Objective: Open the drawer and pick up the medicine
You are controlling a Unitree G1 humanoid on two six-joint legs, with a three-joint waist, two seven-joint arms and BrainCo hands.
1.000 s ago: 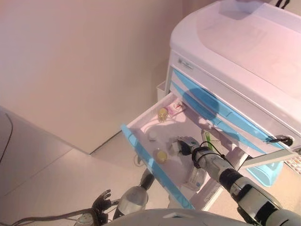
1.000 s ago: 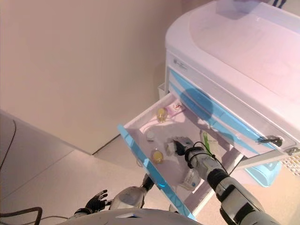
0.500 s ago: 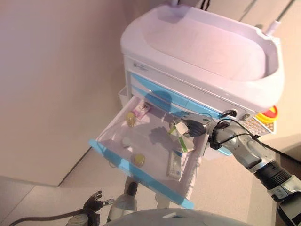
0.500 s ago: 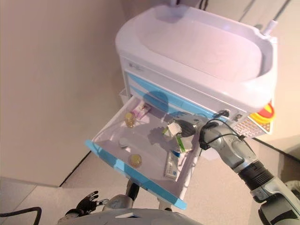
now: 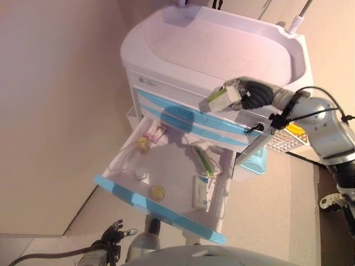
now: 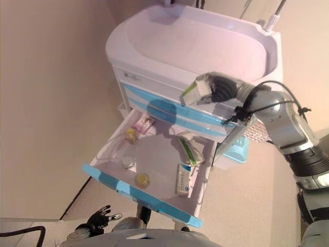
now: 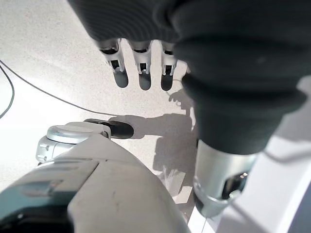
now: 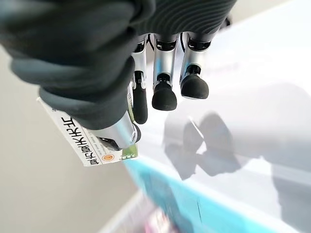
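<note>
Left eye view: drawer (image 5: 166,191) of the white cart (image 5: 222,50) pulled fully out, blue front panel (image 5: 158,208) toward the robot. First half of the task done, judging by that.

Right hand (image 5: 244,95) raised above the drawer, level with the cart's upper front just under the rim of the cart's top. Fingers and thumb curled round a small white-and-green medicine box (image 5: 219,100), pinched between thumb and fingers as seen in the right wrist view (image 8: 85,141). Box clear of the drawer and of everything in it, so pick-up looks essentially complete; only carrying away or setting down could remain, and the task sentence asks for neither.

Left behind in the drawer: a yellow-capped vial (image 5: 157,192) near the blue front, a white-capped vial (image 5: 140,174) beside it, another yellow vial (image 5: 143,144) and a pink packet (image 5: 157,131) toward the cart body, a green-and-white packet (image 5: 204,160) and a flat box (image 5: 199,191) along the drawer's right side.

Left hand (image 7: 141,63) hanging low beside the robot, below the drawer front, fingers straight and relaxed, holding nothing.

Room to move: open air above the drawer; the rim of the cart's top close behind the raised hand, closed blue-striped drawer fronts (image 5: 188,119) just below it. Retreat toward the robot free of obstacles.
</note>
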